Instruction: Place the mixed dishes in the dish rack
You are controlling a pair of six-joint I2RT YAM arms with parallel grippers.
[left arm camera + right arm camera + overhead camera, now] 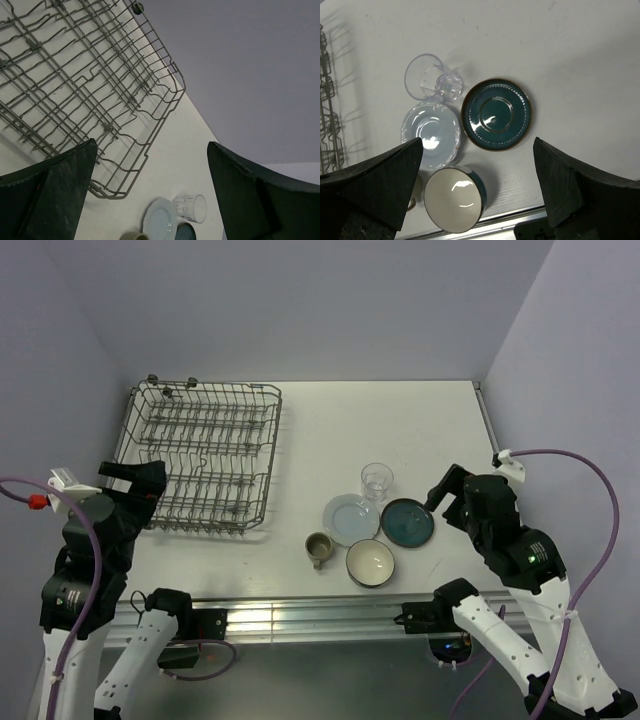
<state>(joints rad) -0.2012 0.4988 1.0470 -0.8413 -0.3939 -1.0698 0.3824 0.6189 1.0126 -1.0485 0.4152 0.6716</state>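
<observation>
Nothing is loaded yet. All five dishes are seen on the table (430, 425) to the right of the dish rack (272, 455), and no dish is seen between its tines; five placements are judged to remain.

Nearest the arm bases, the cream-inside bowl (369, 563) and the small olive-brown mug (319, 549) are found side by side. Just beyond them the pale blue plate (350, 518) and the dark teal plate (407, 523) are laid flat, close together. The clear glass tumbler (377, 480) is stood just behind the pale plate. The rack is set well apart to the left and reaches to the table's far edge.

The left gripper (130, 475) is held wide apart with nothing in it, over the rack's near left corner. The right gripper (447, 495) is likewise spread wide and empty, beside the teal plate.

Only from the top view can both arms and the whole rack be taken in. From the right wrist view the teal plate's beaded ring and the bowl's glossy inside are made out, while the mug is almost hidden behind a finger. From the left wrist view the rack's bare wires are shown closely; the bowl is not seen there.
</observation>
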